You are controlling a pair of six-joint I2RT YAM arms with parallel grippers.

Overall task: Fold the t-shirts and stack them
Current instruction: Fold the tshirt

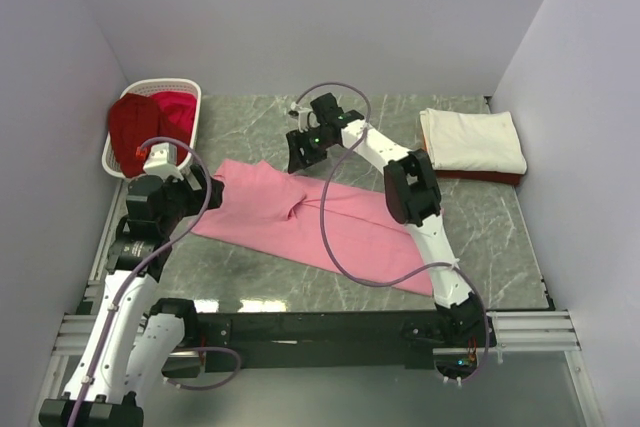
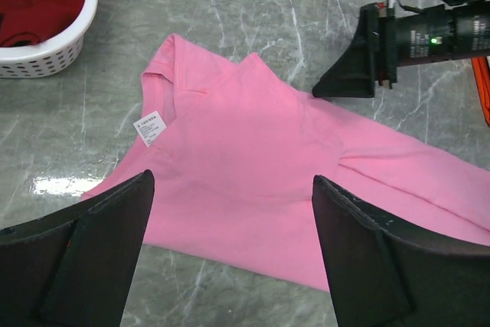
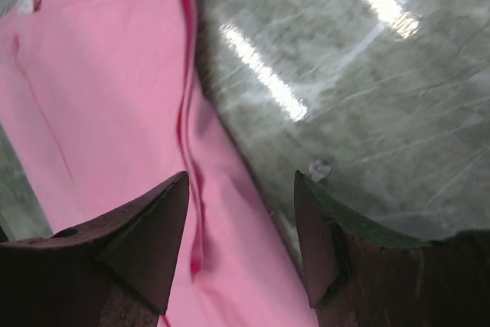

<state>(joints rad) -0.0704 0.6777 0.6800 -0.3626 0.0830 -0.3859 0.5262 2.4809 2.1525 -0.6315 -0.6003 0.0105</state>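
The pink t-shirt (image 1: 310, 222) lies folded lengthwise on the marble table, collar end at the left. Its collar and white label show in the left wrist view (image 2: 230, 181). My left gripper (image 1: 205, 190) is open and empty, well above the shirt's near left edge (image 2: 233, 181). My right gripper (image 1: 300, 157) is open and empty, low over the shirt's far edge near a fold seam (image 3: 241, 181); it also shows in the left wrist view (image 2: 344, 82). A folded cream-white t-shirt (image 1: 472, 140) lies on a dark red one (image 1: 480, 177) at the back right.
A white slatted basket (image 1: 190, 87) at the back left holds red shirts (image 1: 150, 127). White walls close in the table on three sides. Bare marble (image 1: 490, 237) lies to the right of the pink shirt.
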